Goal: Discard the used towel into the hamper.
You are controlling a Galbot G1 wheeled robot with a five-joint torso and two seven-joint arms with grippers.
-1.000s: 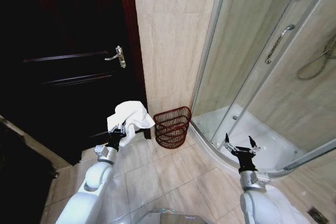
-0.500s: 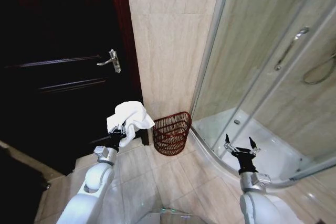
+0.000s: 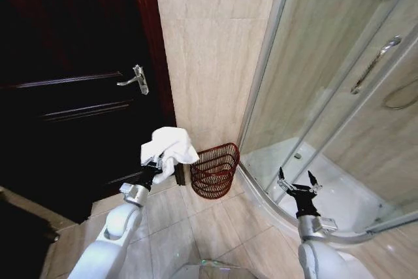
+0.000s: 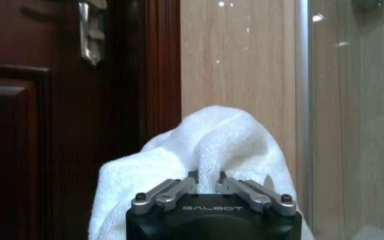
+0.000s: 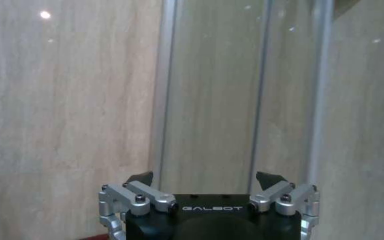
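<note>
While the hamper (image 3: 214,170) sits on the tiled floor against the beige wall, tucked between the dark door (image 3: 72,96) and the shower (image 3: 339,96), the towel (image 3: 170,148) hangs up in the air just beside the hamper on its door side, higher than the rim and not over the opening yet. The left gripper (image 3: 155,163) has its jaws pressed together on a fold of the cloth — the left wrist view shows the towel (image 4: 205,150) bunched up over the gripper (image 4: 207,179) and flopping down both sides.

It looks like a light, soft, floppy thing to me, nothing fragile about it. A bunched pinch like this seems fine since terry cloth isn't slippery, but the loose ends will swing and could snag on the hamper's wire rim, so I'd say it wants to be well over the middle of the opening before it's let go. The hamper looks light too — a bump might tip it.

The right gripper (image 3: 297,185) is idle on the hamper's shower side, well apart from it, jaws spread and holding nothing — same in its wrist view (image 5: 205,182).
</note>
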